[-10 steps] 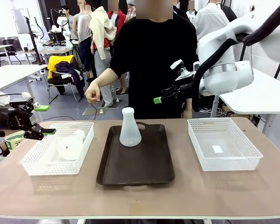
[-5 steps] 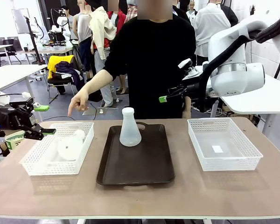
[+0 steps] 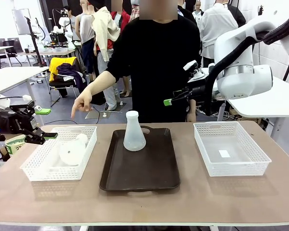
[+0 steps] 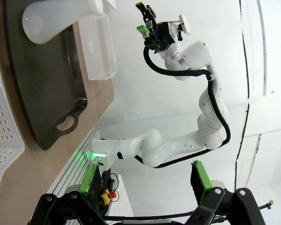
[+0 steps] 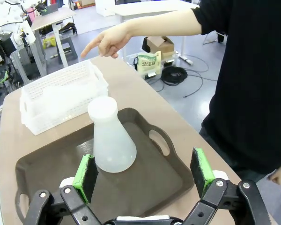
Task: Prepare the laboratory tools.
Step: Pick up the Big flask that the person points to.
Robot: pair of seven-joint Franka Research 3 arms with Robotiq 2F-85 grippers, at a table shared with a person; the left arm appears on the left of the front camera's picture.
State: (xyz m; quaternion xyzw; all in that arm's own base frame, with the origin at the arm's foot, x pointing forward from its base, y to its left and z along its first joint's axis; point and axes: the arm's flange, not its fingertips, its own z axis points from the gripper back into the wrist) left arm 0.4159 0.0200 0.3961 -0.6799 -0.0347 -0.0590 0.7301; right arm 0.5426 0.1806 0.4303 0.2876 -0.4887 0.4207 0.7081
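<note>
Reaching farther out than a second ago, the person's hand (image 3: pixel 81 103) now points down over the white mesh basket (image 3: pixel 50 174) at lower left, where flasks (image 3: pixel 71 153) lie. One Erlenmeyer flask (image 3: pixel 134 132) stands upright on the dark brown tray (image 3: pixel 139 168), centre frame. Jaws are spread and empty on the left gripper (image 4: pixel 144 178) and the right gripper (image 5: pixel 143 173).

Flask (image 5: pixel 111 140) upright on the tray (image 5: pixel 168 173).
My right gripper (image 5: pixel 143 174) gapes above the tray; beyond it, a hand (image 5: pixel 103 43) points over a basket (image 5: pixel 61 101).

Frosted translucent plastic flask (image 3: pixel 134 131) on a smooth, matt dark tray (image 3: pixel 139 168).
</note>
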